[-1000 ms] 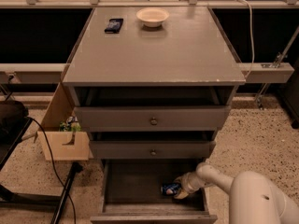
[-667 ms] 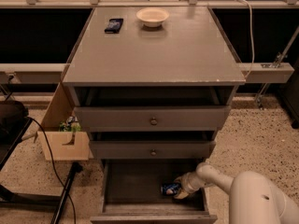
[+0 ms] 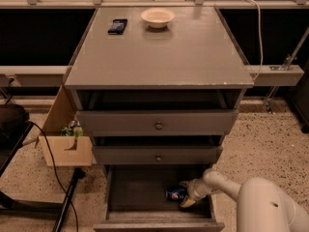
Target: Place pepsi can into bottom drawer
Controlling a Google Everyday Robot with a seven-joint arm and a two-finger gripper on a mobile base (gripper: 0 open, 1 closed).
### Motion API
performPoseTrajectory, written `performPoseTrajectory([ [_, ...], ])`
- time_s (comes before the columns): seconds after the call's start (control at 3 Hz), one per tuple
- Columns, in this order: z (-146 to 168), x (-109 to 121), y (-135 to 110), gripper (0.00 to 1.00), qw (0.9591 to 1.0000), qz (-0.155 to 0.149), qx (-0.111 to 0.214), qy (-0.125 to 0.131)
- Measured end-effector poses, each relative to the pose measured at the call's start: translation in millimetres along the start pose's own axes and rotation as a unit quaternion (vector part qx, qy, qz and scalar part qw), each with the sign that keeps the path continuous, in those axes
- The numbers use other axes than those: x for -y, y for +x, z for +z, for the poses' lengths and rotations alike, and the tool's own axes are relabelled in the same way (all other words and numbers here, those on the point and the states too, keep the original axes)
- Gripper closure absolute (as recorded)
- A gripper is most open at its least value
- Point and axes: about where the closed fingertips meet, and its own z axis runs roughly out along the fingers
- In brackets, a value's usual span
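Note:
The bottom drawer [image 3: 140,197] is pulled out, showing its flat grey interior. The pepsi can [image 3: 175,194], blue with silver ends, lies on its side on the drawer floor at the right. My gripper [image 3: 187,194] reaches into the drawer from the right on a white arm [image 3: 227,185] and is right at the can's right end. The fingers lie around or against the can.
Two shallower drawers with round knobs [image 3: 158,125] stand above the open one. On the cabinet top sit a white bowl [image 3: 157,17] and a small black device [image 3: 118,26]. A cardboard box [image 3: 67,146] and cables lie on the floor at the left.

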Motion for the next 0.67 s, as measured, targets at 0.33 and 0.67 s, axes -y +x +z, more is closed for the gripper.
performPoseTrajectory([
  [0.33,0.1,0.0,0.0,0.00,1.0000,0.000,0.000,0.000],
  [0.67,0.1,0.0,0.0,0.00,1.0000,0.000,0.000,0.000],
])
